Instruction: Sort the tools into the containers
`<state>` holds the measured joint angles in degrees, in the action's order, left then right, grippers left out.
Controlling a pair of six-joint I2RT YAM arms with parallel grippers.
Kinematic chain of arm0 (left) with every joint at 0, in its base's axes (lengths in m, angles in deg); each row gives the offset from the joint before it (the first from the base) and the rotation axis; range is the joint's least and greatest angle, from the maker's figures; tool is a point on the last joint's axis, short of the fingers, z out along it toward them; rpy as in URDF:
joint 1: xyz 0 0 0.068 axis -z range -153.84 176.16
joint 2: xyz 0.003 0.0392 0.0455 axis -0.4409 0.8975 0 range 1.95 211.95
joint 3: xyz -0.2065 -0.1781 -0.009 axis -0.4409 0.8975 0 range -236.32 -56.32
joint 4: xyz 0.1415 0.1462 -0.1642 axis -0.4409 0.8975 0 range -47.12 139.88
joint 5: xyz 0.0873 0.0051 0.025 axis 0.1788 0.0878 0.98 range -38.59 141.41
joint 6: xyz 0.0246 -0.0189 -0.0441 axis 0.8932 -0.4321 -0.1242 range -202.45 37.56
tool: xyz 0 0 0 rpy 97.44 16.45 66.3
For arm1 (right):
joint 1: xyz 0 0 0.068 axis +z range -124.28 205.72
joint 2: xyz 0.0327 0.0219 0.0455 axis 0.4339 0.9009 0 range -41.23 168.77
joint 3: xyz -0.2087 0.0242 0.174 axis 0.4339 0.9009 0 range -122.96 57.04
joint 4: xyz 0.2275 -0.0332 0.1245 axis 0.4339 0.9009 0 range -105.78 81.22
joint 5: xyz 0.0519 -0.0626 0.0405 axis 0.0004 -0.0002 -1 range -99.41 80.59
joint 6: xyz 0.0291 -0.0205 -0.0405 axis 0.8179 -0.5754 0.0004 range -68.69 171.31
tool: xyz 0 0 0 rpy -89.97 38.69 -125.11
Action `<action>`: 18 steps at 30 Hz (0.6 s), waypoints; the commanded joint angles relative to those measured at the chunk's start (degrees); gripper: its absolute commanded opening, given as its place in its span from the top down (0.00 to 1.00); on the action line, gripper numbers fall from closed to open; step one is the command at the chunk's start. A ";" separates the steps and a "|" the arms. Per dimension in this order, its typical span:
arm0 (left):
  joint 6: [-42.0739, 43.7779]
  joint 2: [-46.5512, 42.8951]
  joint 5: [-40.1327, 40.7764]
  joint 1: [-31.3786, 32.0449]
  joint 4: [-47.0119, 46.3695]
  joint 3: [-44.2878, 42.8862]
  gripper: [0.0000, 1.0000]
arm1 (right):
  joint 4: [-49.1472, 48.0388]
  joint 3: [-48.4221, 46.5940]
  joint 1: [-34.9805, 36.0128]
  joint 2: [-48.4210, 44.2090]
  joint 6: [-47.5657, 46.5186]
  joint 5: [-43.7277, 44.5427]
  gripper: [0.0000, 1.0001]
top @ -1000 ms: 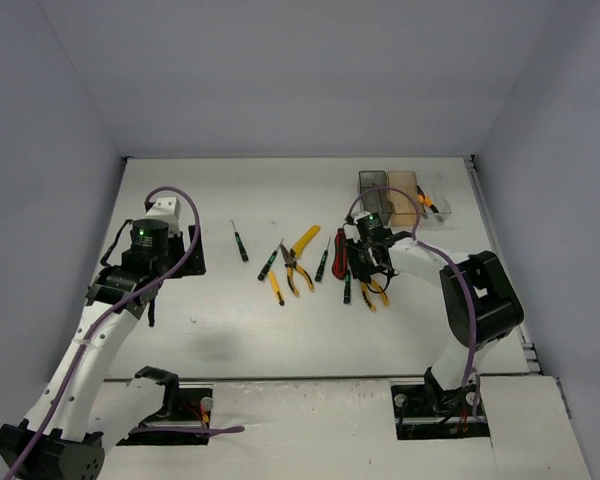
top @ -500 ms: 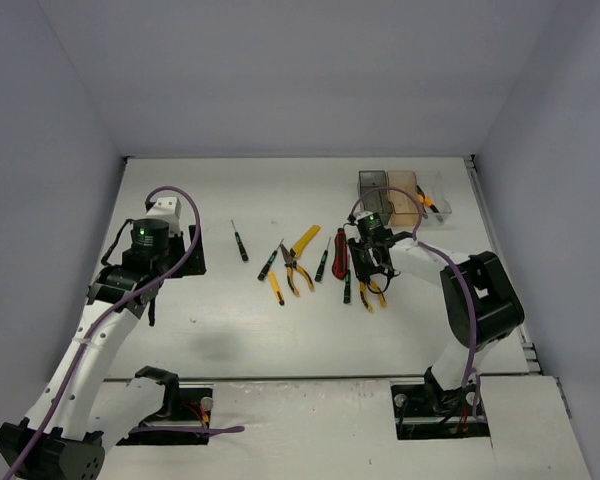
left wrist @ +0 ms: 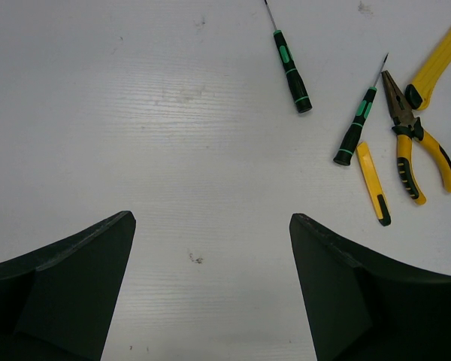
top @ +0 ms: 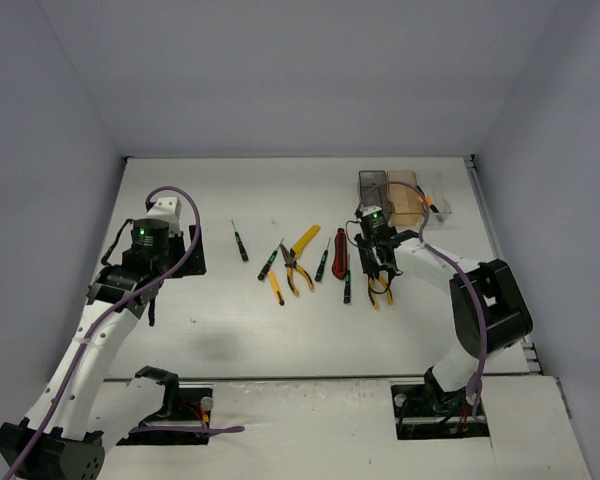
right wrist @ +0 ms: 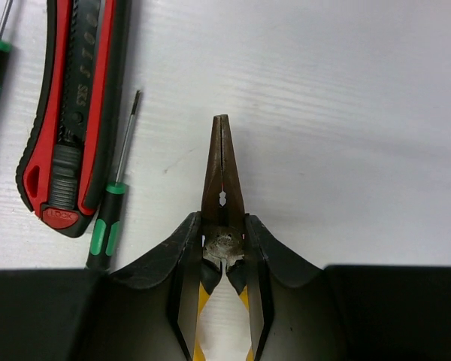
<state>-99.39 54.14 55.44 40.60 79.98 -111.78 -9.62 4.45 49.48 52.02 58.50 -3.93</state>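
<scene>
Top view: right hand [top: 374,270] down on pliers [top: 380,293], just right of red knife [top: 341,246]. Grey, amber, clear bins [top: 403,196] in a row near far right edge of surface [top: 230,320].

Left wrist: left hand [left wrist: 210,226] spread wide, holding nothing, over bare surface. Screwdrivers [left wrist: 289,64] and second pliers [left wrist: 410,143] lie off to upper right.

Right wrist: fingers [right wrist: 186,256] pinched tight on pliers at pivot, nose pointing away. Red knife lies to the left, not touching.

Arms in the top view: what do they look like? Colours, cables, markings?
Both alike: left arm and right arm have white links, black joint housings and black bases. A purple cable runs along each. A green light glows on each wrist housing. Pincer fingers are plain black wedges. No lettering readable.
</scene>
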 commanded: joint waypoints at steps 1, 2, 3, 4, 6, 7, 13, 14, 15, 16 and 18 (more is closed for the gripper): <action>-0.27 0.02 -0.50 -0.46 -2.20 -0.35 0.19 | -0.18 -4.99 -2.29 -5.80 -2.12 5.30 1.00; -0.28 -0.07 -0.56 -0.46 -2.16 -0.35 0.19 | -0.18 -5.47 -3.27 -6.07 -2.46 5.06 1.00; -0.28 -0.15 -0.60 -0.46 -2.12 -0.35 0.19 | -0.18 -5.95 -4.26 -6.30 -2.75 4.56 1.00; -0.28 -0.15 -0.60 -0.46 -2.14 -0.35 0.19 | -0.18 -6.38 -5.13 -6.56 -2.92 3.67 1.00; -0.36 -0.23 -0.61 -0.46 -2.13 -0.35 0.19 | -0.18 -7.83 -7.47 -7.14 -3.53 2.88 1.00; -0.28 -0.16 -0.69 -0.46 -2.20 -0.35 0.19 | -0.18 -8.42 -8.23 -7.32 -3.88 2.87 1.00; -0.30 -0.13 -0.88 -0.46 -2.21 -0.44 0.19 | -0.38 -17.00 -14.95 -6.61 -6.75 3.20 1.00; -0.35 -0.07 -0.94 -0.46 -2.21 -0.44 0.19 | -0.44 -20.45 -16.54 -5.70 -6.98 3.59 1.00; -0.33 -0.03 -0.95 -0.46 -2.21 -0.44 0.19 | -0.81 -22.61 -17.36 -4.41 -8.41 3.77 1.00; -0.28 0.02 -0.95 -0.46 -2.21 -0.44 0.19 | -1.25 -24.52 -18.03 -3.04 -10.08 3.91 1.00; -0.28 0.02 -0.95 -0.46 -2.21 -0.43 0.19 | -1.70 -29.04 -19.31 -0.38 -12.49 3.99 1.00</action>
<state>-99.42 54.14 55.00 40.60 79.98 -111.78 -6.43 -14.30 32.67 48.61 51.90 -2.07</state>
